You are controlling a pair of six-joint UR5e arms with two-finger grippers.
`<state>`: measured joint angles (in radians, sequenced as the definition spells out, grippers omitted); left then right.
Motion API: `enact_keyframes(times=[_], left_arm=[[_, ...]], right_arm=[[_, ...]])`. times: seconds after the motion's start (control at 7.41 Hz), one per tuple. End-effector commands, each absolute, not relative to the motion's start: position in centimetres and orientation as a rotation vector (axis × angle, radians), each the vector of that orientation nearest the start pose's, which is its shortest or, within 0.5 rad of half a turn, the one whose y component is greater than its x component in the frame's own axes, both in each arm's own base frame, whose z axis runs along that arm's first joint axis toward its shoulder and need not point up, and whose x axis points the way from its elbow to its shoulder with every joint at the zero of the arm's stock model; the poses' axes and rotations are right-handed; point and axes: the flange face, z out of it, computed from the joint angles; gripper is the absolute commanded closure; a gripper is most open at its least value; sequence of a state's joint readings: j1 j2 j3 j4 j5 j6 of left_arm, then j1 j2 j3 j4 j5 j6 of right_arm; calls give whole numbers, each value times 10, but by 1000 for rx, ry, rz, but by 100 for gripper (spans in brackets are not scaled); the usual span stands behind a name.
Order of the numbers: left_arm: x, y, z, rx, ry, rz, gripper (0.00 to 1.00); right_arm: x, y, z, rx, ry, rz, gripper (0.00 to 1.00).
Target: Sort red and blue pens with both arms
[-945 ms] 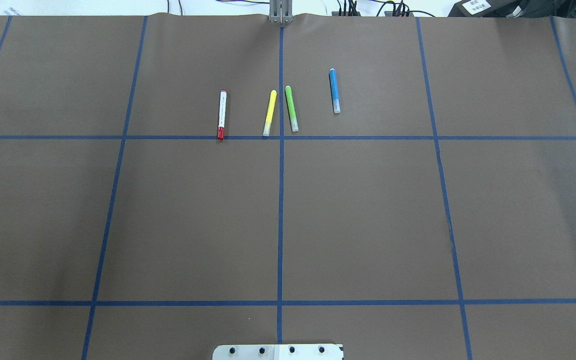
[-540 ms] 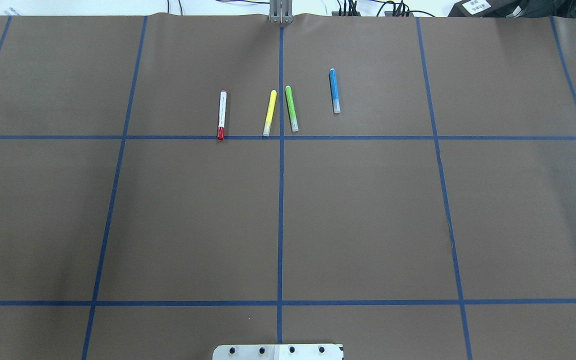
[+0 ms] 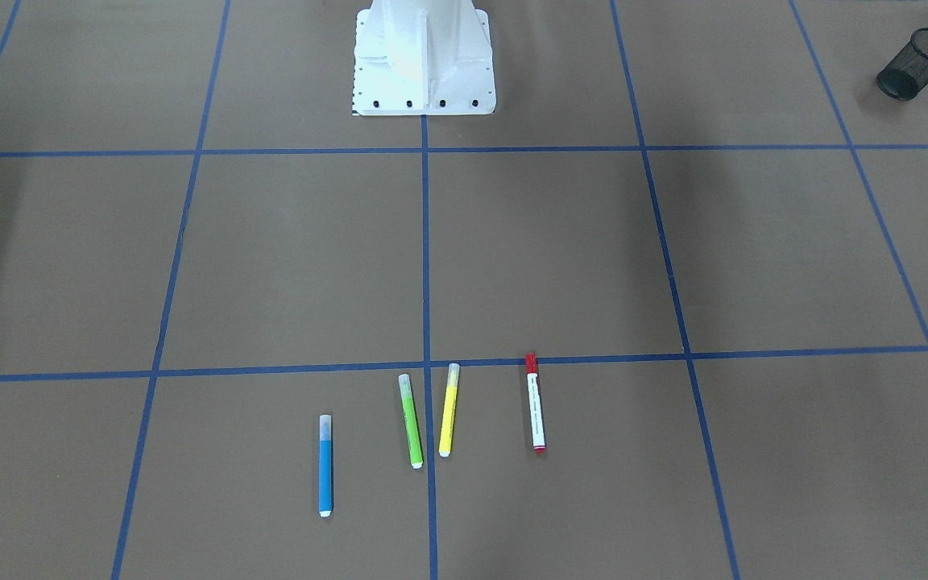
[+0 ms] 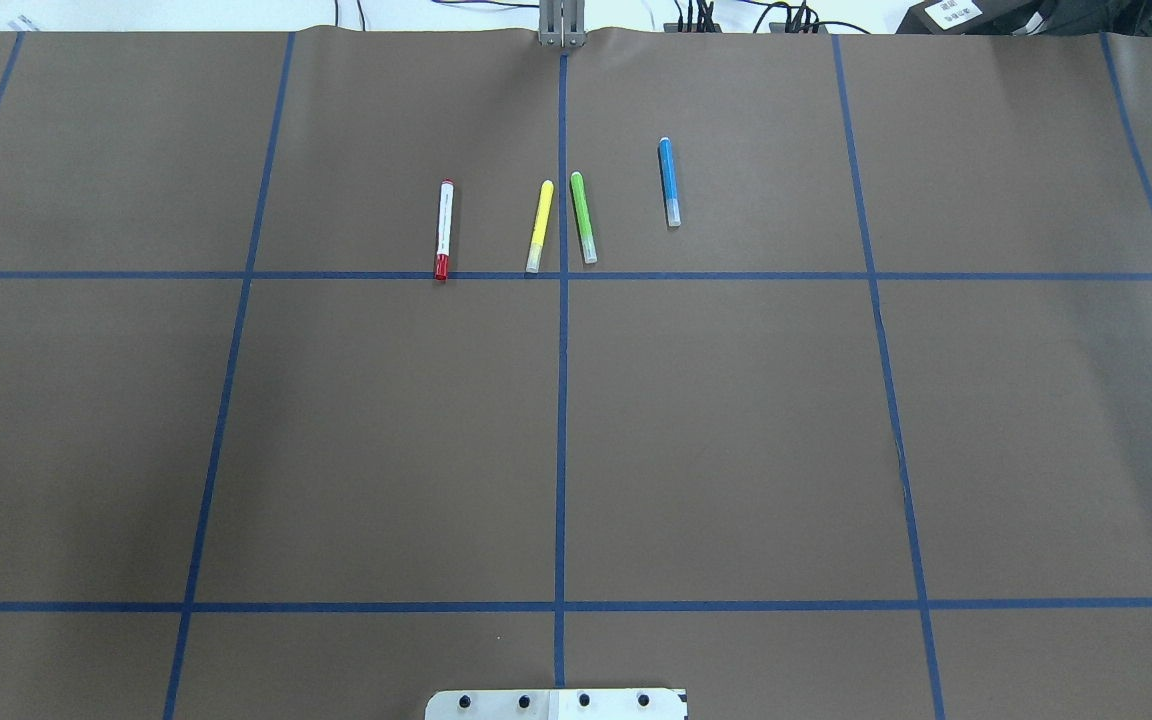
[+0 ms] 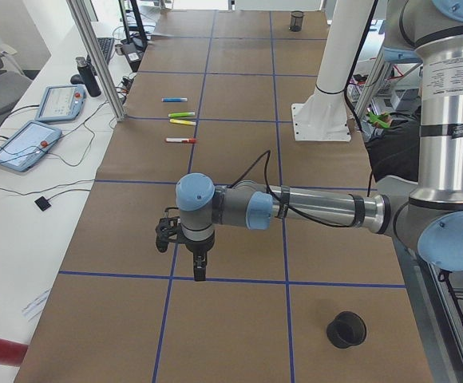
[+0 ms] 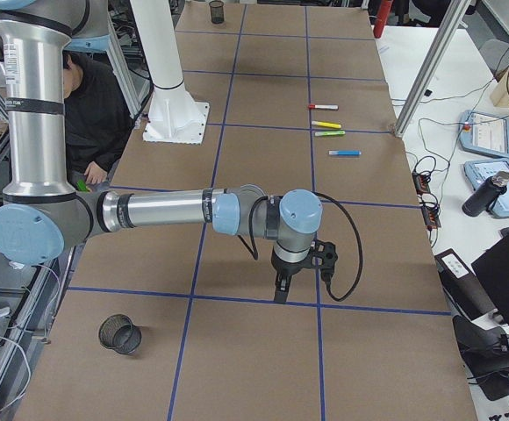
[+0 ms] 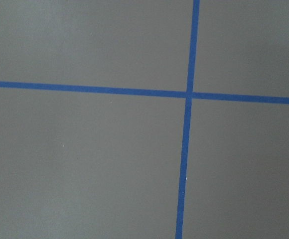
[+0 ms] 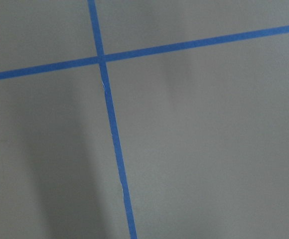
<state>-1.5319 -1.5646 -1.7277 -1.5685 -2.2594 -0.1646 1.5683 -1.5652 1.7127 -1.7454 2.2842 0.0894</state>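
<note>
Facing the robot, I am seeing four markers lying in a row, far from the white pedestal. The white-barrelled pen with a red cap is on the robot's left, the blue-barrelled pen with a pale cap on its right. A green marker and a yellow marker are lying between them.

Overhead, no arm is showing. Each target is lying in one arm's half, I judge so each arm takes one.

From the left end, the left gripper is pointing down at bare paper, with a black mesh cup near. From the right end, the right gripper is doing likewise near a second mesh cup. I cannot tell either pincer's opening.

Both wrist views are showing only blue tape crossings.
</note>
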Motion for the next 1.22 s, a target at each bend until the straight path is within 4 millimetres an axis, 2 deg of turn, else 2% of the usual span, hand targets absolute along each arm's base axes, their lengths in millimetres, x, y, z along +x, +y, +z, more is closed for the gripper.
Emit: enact_keyframes(times=[0.0, 0.14, 0.4, 0.54, 0.68, 0.81, 0.94, 1.08], left_arm=[[-12, -546, 534, 142, 706, 23, 0], [31, -565, 515, 132, 712, 95, 0], [45, -610, 439, 203, 724, 133, 2], [78, -631, 411, 200, 732, 178, 2], [116, -641, 396, 133, 725, 211, 2], [176, -649, 359, 123, 719, 260, 2], [225, -652, 335, 98, 737, 204, 1], [270, -655, 311, 87, 765, 173, 1]], right_arm=[[37, -521, 578, -20, -712, 22, 0], [28, -520, 581, -5, -738, -6, 0], [10, -528, 561, 33, -803, -39, 0], [-14, -549, 536, 44, -800, -60, 0], [-37, -567, 511, 54, -799, -70, 0], [-62, -581, 495, 46, -805, -83, 0], [-83, -607, 474, 46, -814, -83, 0], [-108, -621, 458, 47, -817, -118, 0]])
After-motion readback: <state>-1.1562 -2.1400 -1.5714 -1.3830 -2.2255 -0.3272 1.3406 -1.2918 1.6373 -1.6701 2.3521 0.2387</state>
